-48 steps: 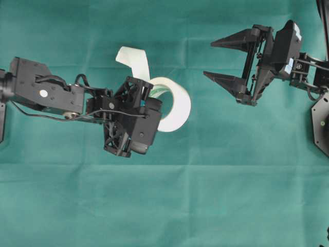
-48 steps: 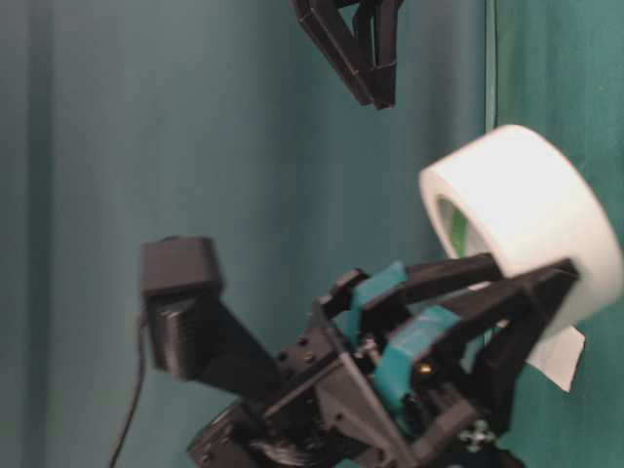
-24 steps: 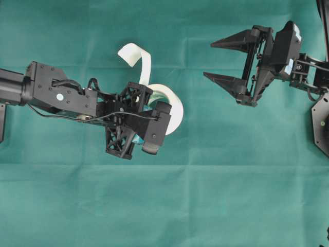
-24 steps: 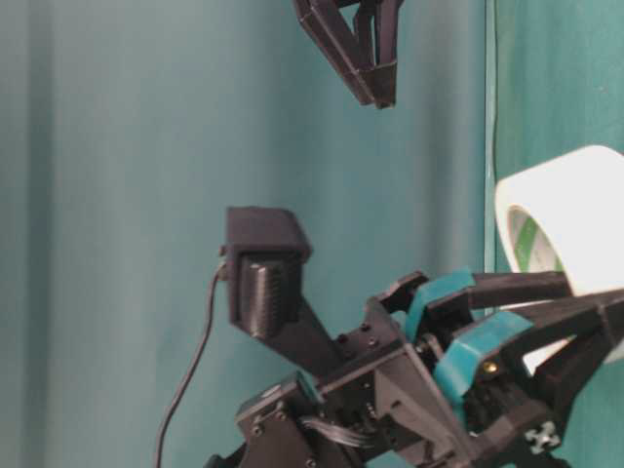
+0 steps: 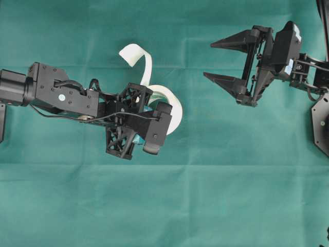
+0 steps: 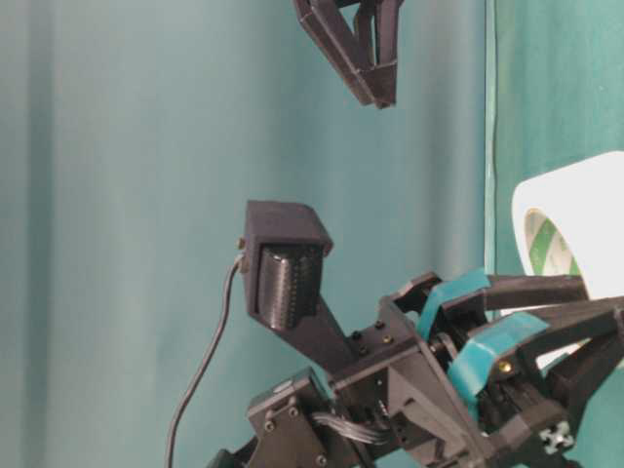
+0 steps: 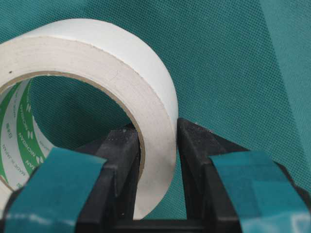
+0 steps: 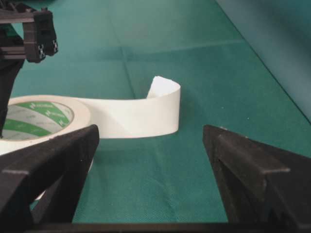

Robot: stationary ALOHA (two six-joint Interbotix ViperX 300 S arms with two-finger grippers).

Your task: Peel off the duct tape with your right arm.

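Overhead view: left gripper point(image 5: 154, 110) fingers pinch the tape point(image 5: 172, 105) roll's wall, holding it over the worktop point(image 5: 216, 195). Right gripper point(image 5: 218, 59) waits well apart, fingers wide. Best move: approach the curled tab point(image 5: 136, 56), pinch near its tip, pull away from the roll.

The duct tape point(image 5: 174, 105), a wide white roll with a green-and-white printed core, is seen held nearly flat, its wall pinched between the teal-taped fingers point(image 7: 121, 160) of the left gripper point(image 7: 158, 160). A loose white tab point(image 5: 140, 59) is curled up and away from the roll. The right arm point(image 5: 277, 56) is held well apart, its plain black fingers point(image 5: 226, 80) spread wide, nothing gripped
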